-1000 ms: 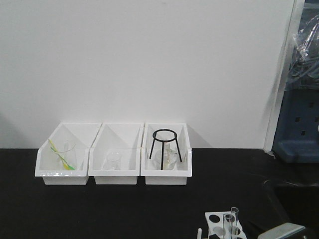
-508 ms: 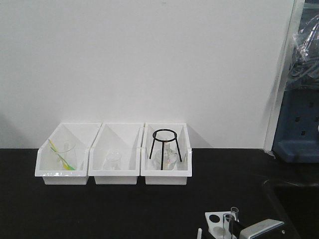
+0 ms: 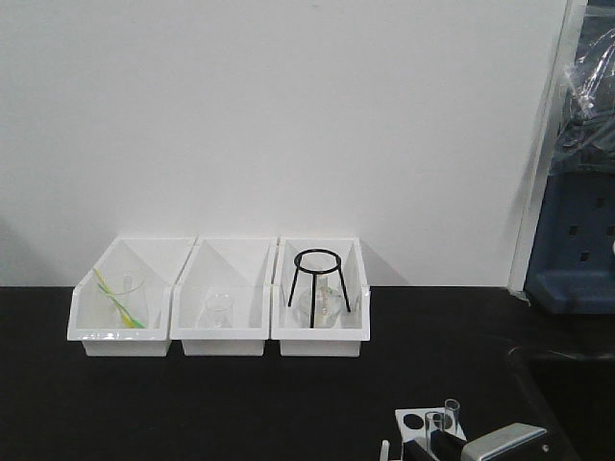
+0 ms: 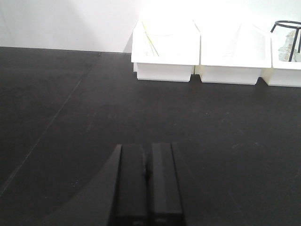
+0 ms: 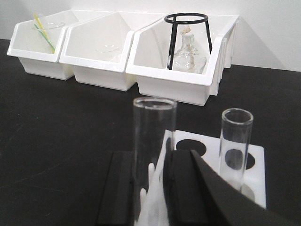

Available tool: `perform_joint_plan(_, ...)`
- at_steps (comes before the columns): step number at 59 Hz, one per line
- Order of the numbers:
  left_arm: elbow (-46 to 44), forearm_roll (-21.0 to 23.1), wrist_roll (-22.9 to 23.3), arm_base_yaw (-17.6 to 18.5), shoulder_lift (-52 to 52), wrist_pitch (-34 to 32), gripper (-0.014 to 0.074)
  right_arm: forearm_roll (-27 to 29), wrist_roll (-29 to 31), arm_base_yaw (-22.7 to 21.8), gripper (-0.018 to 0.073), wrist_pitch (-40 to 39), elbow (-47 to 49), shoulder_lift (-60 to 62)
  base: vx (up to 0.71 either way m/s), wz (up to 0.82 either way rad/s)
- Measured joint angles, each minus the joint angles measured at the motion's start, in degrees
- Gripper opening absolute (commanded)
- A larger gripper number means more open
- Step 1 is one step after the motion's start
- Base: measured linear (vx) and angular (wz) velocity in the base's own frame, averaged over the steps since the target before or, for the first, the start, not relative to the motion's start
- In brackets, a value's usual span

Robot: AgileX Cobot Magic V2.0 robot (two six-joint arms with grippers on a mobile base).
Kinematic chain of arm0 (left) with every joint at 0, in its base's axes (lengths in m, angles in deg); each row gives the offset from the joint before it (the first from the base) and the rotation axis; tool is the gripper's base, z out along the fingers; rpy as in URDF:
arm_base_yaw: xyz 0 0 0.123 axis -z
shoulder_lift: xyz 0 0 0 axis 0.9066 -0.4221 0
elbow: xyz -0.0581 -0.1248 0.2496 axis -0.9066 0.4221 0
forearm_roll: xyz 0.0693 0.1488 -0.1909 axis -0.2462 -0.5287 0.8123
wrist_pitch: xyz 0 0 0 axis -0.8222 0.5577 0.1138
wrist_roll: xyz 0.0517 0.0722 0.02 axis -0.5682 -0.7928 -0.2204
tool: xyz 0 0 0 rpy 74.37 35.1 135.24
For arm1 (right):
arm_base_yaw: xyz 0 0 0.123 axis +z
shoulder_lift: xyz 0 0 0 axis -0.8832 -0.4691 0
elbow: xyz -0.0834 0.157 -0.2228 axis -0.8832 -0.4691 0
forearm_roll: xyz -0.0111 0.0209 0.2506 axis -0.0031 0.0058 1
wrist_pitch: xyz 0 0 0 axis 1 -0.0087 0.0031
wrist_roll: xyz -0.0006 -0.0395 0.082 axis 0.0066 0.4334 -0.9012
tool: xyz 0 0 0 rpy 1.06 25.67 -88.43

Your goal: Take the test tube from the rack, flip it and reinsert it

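My right pincer (image 5: 151, 165) sits at the near left corner of the rack (image 5: 257, 169). Its two black fingers (image 5: 120, 188) stand on either side of a clear tube (image 5: 154, 127). I see no gap between pads and glass, so I read it as gripping that tube. The tube stands upright with its open mouth up. Its foot is hidden behind the fingers, so I cannot tell whether it sits in a hole. A second tube (image 5: 235, 136) stands upright in a hole to the right, a little farther off and apart from the pincer.

The rack rests on the black table (image 4: 70, 117), near and to the right. It is well apart from the three white bins (image 3: 221, 341) along the far wall (the right one holds a black tripod (image 3: 318, 279)).

My left pincer (image 4: 146, 153) hangs over bare table, its fingers pressed together on nothing.
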Motion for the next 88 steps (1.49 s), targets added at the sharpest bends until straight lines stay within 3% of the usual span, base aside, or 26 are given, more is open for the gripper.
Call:
perform_joint_plan(21, 0.00, 0.00, 0.00, 0.00, 0.00, 0.00, -0.0006, 0.00, 0.11, 0.00, -0.0012, 3.69, 0.00, 13.45, 0.00, 0.00)
perform_joint_plan(35, 0.00, 0.00, 0.00, 0.00, 0.00, 0.00, -0.0006, 0.00, 0.43, 0.00, -0.0012, 18.04, 7.16, 27.89, 0.00, 0.00)
perform_joint_plan(45, 0.00, 0.00, 0.00, 0.00, 0.00, 0.00, -0.0006, 0.00, 5.90, 0.00, -0.0012, 30.50, 15.12, 32.26, 0.00, 0.00)
perform_joint_plan(53, 0.00, 0.00, 0.00, 0.00, 0.00, 0.00, -0.0006, -2.18, 16.31, 0.00, -0.0012, 38.25, 17.96, 33.30, 0.00, 0.00)
perform_joint_plan(64, 0.00, 0.00, 0.00, 0.00, 0.00, 0.00, -0.0006, -12.86, 42.85, 0.04, -0.0008, 53.12, 19.95, 33.67, 0.00, 0.00)
perform_joint_plan(68, 0.00, 0.00, 0.00, 0.00, 0.00, 0.00, -0.0006, -14.50, 49.53, 0.04, -0.0008, 56.90, 20.00, 34.25, 0.00, 0.00)
perform_joint_plan(73, 0.00, 0.00, 0.00, 0.00, 0.00, 0.00, -0.0006, -14.97, 53.13, 0.04, -0.0008, 58.64, 20.05, 35.49, 0.00, 0.00)
perform_joint_plan(80, 0.00, 0.00, 0.00, 0.00, 0.00, 0.00, -0.0006, -11.48, 49.67, 0.04, -0.0008, 58.33, 20.05, 37.41, 0.00, 0.00)
perform_joint_plan(88, 0.00, 0.00, 0.00, 0.00, 0.00, 0.00, -0.0006, 6.04, 33.03, 0.04, -0.0008, 53.84, 20.05, 38.32, 0.00, 0.00)
